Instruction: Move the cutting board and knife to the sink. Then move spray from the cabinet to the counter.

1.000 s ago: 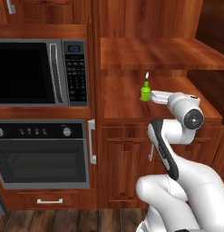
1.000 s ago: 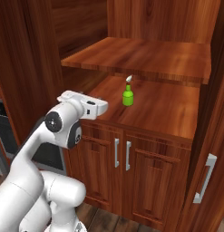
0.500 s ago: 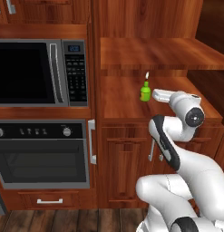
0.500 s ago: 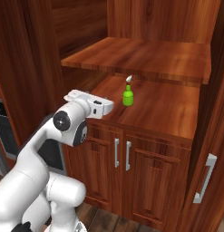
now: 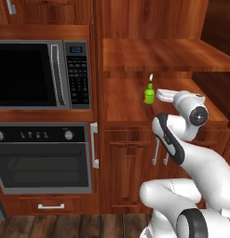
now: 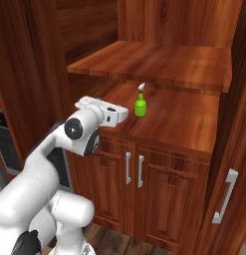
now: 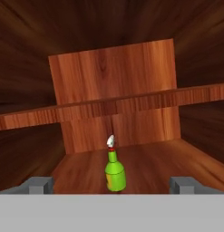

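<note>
Two jaws spread wide, holding nothing | spray upright ahead, apart | cabinet niche

No writing can be read anywhere. The microwave has a small blue display above its keypad, but the digits and key markings are too blurred to make out. The oven panel carries knobs and faint marks that stay illegible. The spray wears a yellow label with no legible print on it.
</note>
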Controlling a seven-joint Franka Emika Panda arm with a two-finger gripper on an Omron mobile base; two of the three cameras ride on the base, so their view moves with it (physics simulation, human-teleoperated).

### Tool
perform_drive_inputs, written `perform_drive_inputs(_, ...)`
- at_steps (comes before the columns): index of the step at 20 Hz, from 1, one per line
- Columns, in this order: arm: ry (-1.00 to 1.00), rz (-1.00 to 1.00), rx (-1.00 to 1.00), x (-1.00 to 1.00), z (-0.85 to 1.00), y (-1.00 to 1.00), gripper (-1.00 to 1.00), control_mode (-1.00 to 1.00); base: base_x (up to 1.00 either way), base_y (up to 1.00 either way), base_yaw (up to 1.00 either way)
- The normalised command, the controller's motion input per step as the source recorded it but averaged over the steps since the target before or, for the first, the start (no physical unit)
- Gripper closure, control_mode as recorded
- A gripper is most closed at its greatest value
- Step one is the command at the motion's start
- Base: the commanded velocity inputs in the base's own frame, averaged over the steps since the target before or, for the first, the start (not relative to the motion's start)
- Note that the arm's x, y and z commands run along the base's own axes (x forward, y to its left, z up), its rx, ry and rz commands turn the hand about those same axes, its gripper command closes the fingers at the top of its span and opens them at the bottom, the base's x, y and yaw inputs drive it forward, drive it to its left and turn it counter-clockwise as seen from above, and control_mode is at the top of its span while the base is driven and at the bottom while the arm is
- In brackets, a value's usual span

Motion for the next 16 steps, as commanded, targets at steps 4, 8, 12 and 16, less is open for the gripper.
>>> perform_drive_inputs(4, 0.0, 0.0, 0.0, 0.16, 0.0, 0.0, -1.0, -1.0, 0.0, 0.0, 0.0)
perform_drive_inputs(8, -0.01, 0.0, 0.0, 0.12, -0.11, 0.0, -1.0, -1.0, 0.0, 0.0, 0.0)
perform_drive_inputs(12, 0.0, 0.0, 0.0, 0.09, -0.21, 0.0, -1.0, -1.0, 0.0, 0.0, 0.0)
perform_drive_inputs(16, 0.0, 0.0, 0.0, 0.11, -0.15, 0.0, -1.0, -1.0, 0.0, 0.0, 0.0)
